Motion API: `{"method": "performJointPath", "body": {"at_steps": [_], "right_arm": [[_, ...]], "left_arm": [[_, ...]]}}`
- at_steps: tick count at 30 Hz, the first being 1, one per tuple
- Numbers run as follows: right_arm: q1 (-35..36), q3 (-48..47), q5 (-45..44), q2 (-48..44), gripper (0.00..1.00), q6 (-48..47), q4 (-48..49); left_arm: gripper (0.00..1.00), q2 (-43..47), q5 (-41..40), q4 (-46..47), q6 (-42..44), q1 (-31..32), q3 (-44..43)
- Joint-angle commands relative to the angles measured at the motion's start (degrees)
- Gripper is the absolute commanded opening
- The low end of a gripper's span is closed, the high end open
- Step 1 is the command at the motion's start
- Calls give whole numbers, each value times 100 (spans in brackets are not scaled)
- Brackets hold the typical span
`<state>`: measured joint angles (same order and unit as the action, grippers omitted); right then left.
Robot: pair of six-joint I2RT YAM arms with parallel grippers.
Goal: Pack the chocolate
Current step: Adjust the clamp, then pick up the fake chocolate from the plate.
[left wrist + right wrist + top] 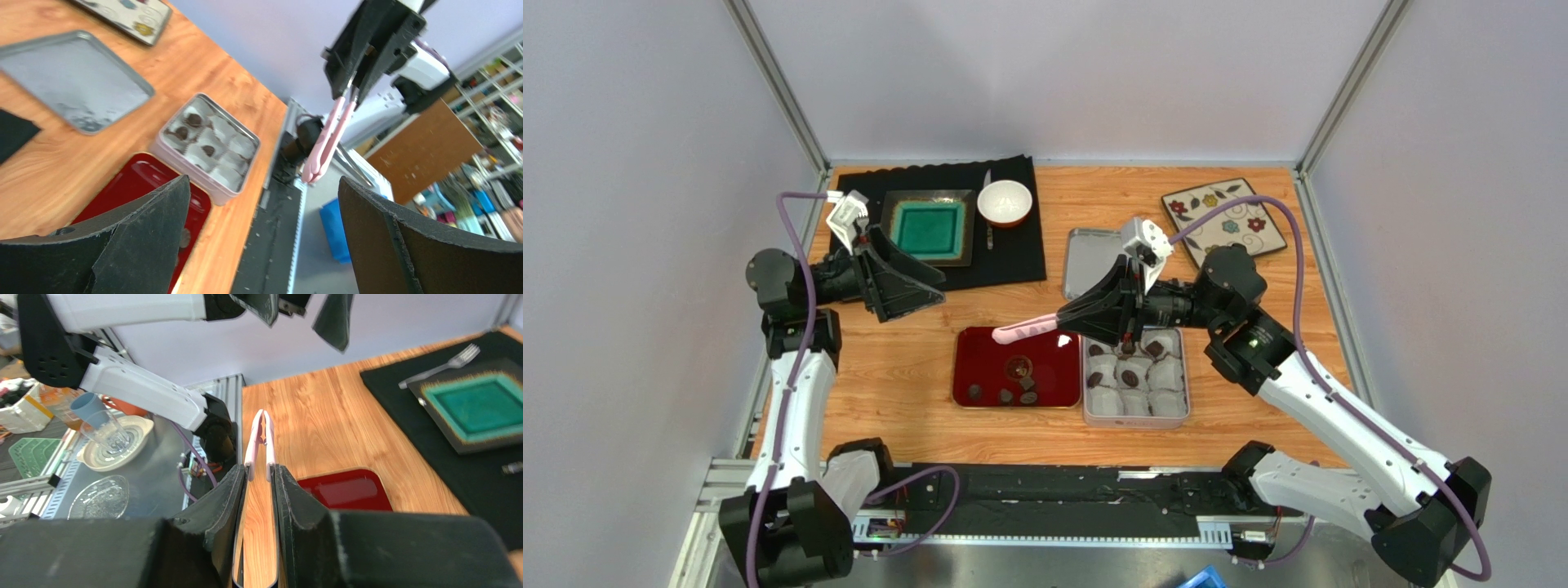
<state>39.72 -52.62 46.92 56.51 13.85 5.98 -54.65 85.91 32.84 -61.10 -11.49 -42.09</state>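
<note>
R gripper (1085, 321): clamped on tongs (1026, 328), tips nearly shut, above tray (967, 365) edge. L gripper (891, 276): wide open, empty. Spread tips, straddle one choc (976, 392), squeeze lightly, lift, carry to tin (1136, 420).

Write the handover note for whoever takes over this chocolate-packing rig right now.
Left claw: open, empty, raised by the black mat.
Right claw: shut on the pink tongs, tips empty above the red tray.
Chocolate: about five pieces on the tray; a few in paper cups in the tin.
Done: some cups filled.
Left: move the tray's pieces into empty cups; tin lid lies behind the tin.
</note>
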Motion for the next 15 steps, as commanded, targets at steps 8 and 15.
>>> {"method": "performJointPath", "body": {"at_steps": [8,15], "right_arm": [[552,296,-1280,-413,0,-602,-1134],[984,358,-1948,-316,0,-568,-1362]], "left_arm": [[98,-1126,981,5514,-3708,-100,1695],[98,-1642,760,5373,-3031,823,685]]}}
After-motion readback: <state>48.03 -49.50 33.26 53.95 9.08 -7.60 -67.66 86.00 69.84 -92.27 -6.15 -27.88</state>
